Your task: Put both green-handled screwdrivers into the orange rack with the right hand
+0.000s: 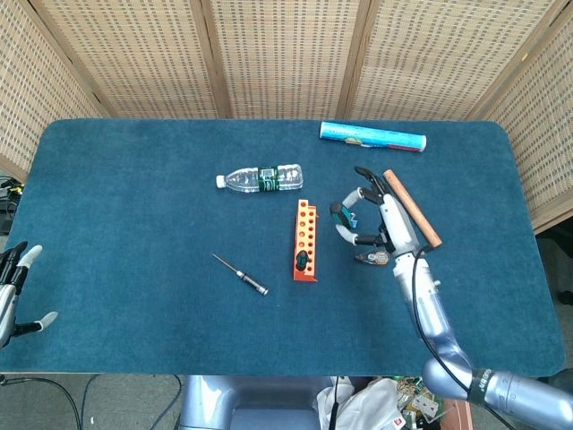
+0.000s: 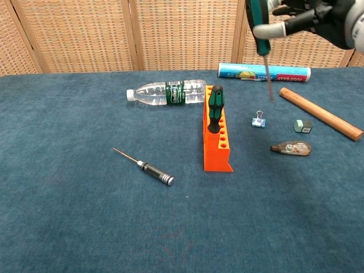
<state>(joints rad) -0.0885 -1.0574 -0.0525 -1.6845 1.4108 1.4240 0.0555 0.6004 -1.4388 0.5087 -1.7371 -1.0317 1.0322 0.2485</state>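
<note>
One green-handled screwdriver (image 2: 215, 108) already stands in the orange rack (image 2: 216, 141). The right hand (image 1: 383, 222) pinches the second screwdriver (image 2: 260, 35), tip down, above the table and right of the rack; inserting it remains.

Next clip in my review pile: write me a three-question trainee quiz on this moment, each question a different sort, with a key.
1. True or false: the right hand holds a green-handled screwdriver in the air, shaft pointing down.
2. How many green-handled screwdrivers already stand in the orange plastic rack? A) none B) one C) two
3. Fill in: the small blue binder clip lies on the blue cloth table between the rack and the long ______ dowel.

Key: 1 true. 2 B, the seated screwdriver near the rack's near end. 3 wooden.
</note>
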